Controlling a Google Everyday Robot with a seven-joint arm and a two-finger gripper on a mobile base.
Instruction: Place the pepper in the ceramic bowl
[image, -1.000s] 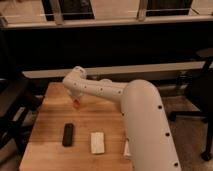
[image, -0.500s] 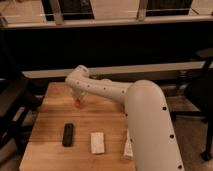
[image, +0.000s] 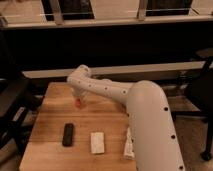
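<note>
White arm enters from lower right of the frame, thick segment rising toward center, then a slimmer link running left to a bent elbow/wrist at center-left. Gripper (image: 79, 101) hangs down from that bend, just left of center, pointing downward. Its fingers are closed tight, a red-orange pepper (image: 78, 104) at the tips.

One high view from behind my arm (image: 145, 115).
I look down past it across the table (image: 50, 145) toward its far edge; gripper (image: 78, 102) mid-distance.
</note>
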